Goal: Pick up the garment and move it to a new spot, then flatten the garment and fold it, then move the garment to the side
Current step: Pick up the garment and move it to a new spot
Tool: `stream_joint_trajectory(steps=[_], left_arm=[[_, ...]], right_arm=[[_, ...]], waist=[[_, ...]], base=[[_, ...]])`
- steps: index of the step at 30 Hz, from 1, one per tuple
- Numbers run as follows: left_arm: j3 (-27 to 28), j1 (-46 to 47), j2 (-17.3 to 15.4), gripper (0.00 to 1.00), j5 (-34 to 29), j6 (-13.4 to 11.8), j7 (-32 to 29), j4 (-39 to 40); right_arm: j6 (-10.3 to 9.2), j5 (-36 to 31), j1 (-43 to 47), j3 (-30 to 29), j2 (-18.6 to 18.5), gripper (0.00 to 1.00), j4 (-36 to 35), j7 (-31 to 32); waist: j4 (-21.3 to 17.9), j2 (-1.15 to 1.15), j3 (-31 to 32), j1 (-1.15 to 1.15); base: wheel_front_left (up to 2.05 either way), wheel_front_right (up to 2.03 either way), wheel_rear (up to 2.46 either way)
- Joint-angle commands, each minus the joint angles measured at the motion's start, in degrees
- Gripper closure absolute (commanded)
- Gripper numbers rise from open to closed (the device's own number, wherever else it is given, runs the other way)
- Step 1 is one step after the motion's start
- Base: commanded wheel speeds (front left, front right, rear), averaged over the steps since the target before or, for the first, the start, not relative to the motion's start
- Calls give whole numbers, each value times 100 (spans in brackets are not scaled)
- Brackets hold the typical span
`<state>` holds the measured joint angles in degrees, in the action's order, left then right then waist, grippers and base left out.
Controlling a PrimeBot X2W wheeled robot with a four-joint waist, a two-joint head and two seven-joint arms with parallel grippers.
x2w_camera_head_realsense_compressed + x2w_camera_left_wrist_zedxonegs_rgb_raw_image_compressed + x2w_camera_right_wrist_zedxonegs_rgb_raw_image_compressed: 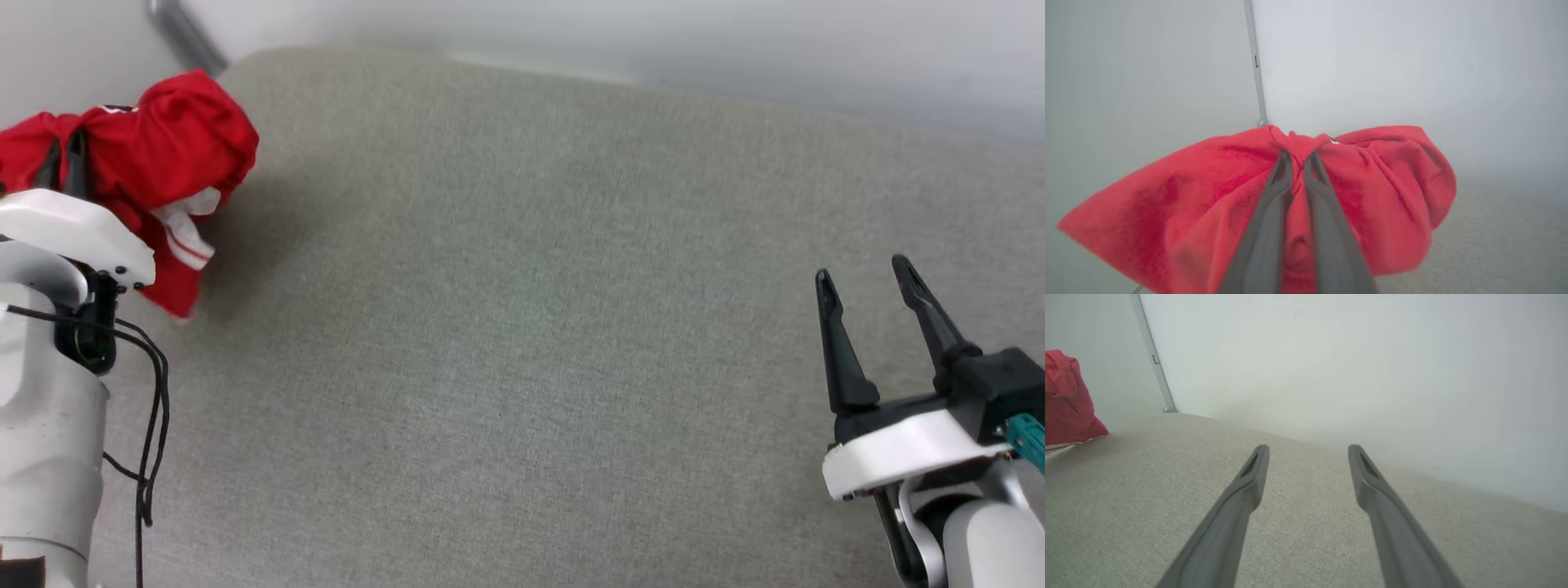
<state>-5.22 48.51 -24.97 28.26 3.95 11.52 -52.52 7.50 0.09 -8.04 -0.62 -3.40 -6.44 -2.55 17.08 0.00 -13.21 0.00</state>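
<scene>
In the head view the garment (175,131) is a bunched red bundle at about 10 o'clock, over the far left corner of the grey fabric surface (531,327). The left pincer (64,159) enters the bundle from 8 o'clock. Its dark fingers are half covered by cloth there, so how they stand is hard to read from this view.

The left wrist view makes it clear: the left pincer (1298,157) is clenched on a gathered fold of the garment (1392,183). The two tips are almost together with red cloth pinched between them, and the cloth falls away toward 8 o'clock and 3 o'clock.

The head view adds the white sleeve (189,237) with its striped trim, hanging at the lower side of the bundle.

The right pincer (861,271) is at 4 o'clock, well apart from the garment, released and holding nothing. In the right wrist view the right pincer (1308,449) has its fingers spread over bare fabric. The garment (1065,404) is at 9 o'clock with its lower edge close to the surface, and I cannot tell whether it touches. A thin metal strip (1153,359) runs up the pale wall beside it
</scene>
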Motion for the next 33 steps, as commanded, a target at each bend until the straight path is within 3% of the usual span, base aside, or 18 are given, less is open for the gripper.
stream_joint_trajectory(steps=[1, 9, 18, 25, 33], left_arm=[[-29, -86, 38, 100, -56, -39, 141, 110], [-72, -583, 319, 100, -239, -202, 358, 1023], [-258, -1578, 805, 100, -346, -335, 378, 2532], [-883, -2267, 1352, 100, -367, -241, 148, 3506], [-1806, -2735, 1869, 100, -438, -33, -209, 4091]], right_arm=[[-2, 32, 152, -48, 33, 0, -3, -16], [-2, 268, 571, -131, 54, 0, -4, 1], [-2, 435, 789, -102, 55, 0, -48, 44], [-2, 494, 818, -113, 55, 0, -118, 61], [-2, 535, 675, -168, 55, 0, -228, -9]], waist=[[-76, 0, 387, 0], [-455, 0, 951, 0], [-1229, 0, 1263, 0], [-1797, 0, 1149, 0], [-2127, 0, 619, 0]], base=[[0, 0, 0], [0, 0, 0], [0, 0, 0], [0, 0, 0], [0, 0, 0]])
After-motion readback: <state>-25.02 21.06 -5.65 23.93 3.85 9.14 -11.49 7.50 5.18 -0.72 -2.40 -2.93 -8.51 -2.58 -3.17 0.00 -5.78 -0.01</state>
